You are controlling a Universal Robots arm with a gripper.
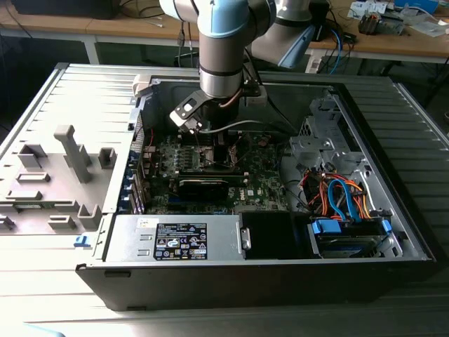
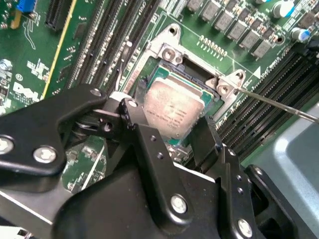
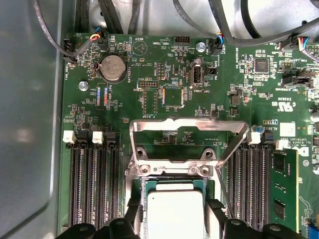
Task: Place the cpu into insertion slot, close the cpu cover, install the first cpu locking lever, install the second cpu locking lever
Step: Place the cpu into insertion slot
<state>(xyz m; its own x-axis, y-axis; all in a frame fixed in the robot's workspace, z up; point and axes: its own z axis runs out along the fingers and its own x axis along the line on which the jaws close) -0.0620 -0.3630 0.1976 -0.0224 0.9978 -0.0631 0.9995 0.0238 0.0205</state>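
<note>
The cpu (image 3: 174,215), a silvery square chip on a green base, lies in the insertion slot (image 3: 135,185) in the first wrist view. In the second wrist view the cpu (image 2: 174,112) sits level inside the socket's metal rim (image 2: 167,50). My gripper (image 3: 174,206) straddles it, its black fingertips (image 3: 133,206) against two opposite edges; in the second wrist view the gripper (image 2: 168,122) is seen the same way. The cpu cover (image 3: 189,124), a silver frame with a large window, stands swung open beyond the socket. A thin locking lever (image 2: 279,104) sticks out unlatched. In the exterior view the gripper (image 1: 210,144) reaches down onto the motherboard.
Rows of black memory slots (image 3: 94,184) flank the socket, with a green memory stick (image 3: 281,189) on one side. A round coin battery (image 3: 113,68) lies beyond the cover. The case holds a power supply (image 1: 175,239) and a drive cage with cables (image 1: 344,203).
</note>
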